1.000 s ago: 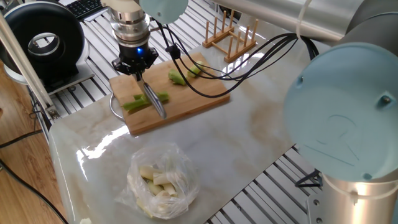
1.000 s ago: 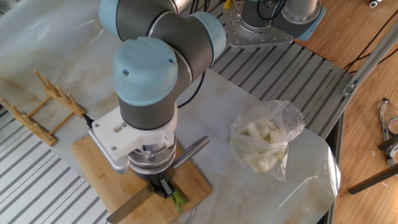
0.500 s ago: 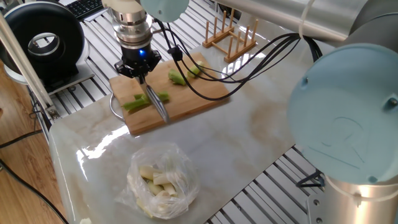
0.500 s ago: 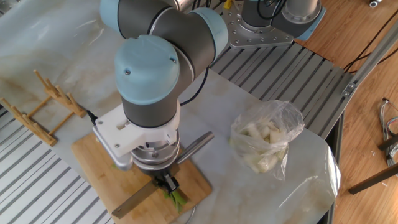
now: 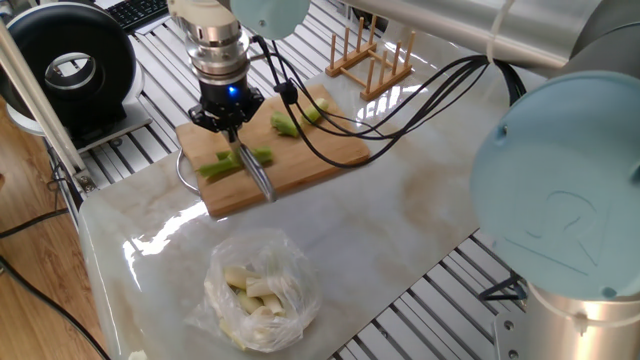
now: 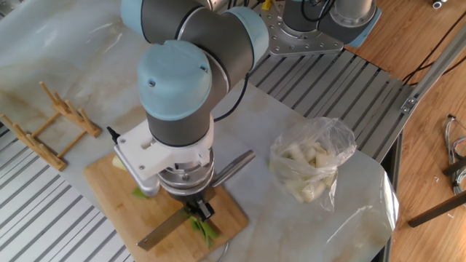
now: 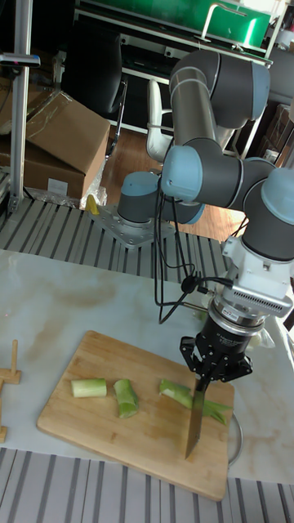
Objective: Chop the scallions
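On the marble table (image 5: 400, 200) I see my arm (image 7: 220, 172) over the wooden cutting board (image 7: 106, 425), gripper (image 7: 214, 369) clenched on a knife (image 7: 194, 421) whose blade points down across the long scallion piece (image 7: 194, 402). Blade meets the stalk near its middle, as far as I can tell. Two short cut chunks (image 7: 106, 392) lie apart further along the board. Well apart on the table: clear bag of pale pieces (image 5: 258, 290). Wooden rack (image 5: 372, 55) stands beyond the board.
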Robot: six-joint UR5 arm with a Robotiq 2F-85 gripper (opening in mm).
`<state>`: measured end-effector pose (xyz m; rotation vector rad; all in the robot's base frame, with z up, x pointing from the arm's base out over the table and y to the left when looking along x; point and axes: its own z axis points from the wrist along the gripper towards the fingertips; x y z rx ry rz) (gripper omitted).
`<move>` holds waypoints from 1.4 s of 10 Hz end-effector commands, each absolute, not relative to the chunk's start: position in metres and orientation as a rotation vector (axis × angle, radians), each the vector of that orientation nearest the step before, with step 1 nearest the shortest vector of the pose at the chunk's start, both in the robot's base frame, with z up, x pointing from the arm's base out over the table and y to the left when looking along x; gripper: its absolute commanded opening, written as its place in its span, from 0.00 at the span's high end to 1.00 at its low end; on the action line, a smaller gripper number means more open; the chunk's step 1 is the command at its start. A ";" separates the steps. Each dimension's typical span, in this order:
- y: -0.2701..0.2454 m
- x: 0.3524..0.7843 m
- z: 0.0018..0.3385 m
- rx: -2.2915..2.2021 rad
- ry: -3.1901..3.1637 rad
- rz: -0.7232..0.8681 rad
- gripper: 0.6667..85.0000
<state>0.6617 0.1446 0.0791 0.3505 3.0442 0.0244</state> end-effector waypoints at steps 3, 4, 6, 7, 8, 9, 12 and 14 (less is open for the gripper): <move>0.139 0.663 0.070 0.366 3.045 0.062 1.00; 0.138 0.668 0.072 0.397 3.016 0.054 1.00; 0.144 0.668 0.075 0.388 3.012 0.075 1.00; 0.142 0.669 0.073 0.383 3.012 0.068 1.00; 0.141 0.670 0.069 0.382 3.006 0.058 1.00; 0.140 0.672 0.064 0.387 2.996 0.048 1.00; 0.134 0.681 0.054 0.354 2.974 0.023 1.00; 0.131 0.682 0.061 0.347 2.968 0.001 1.00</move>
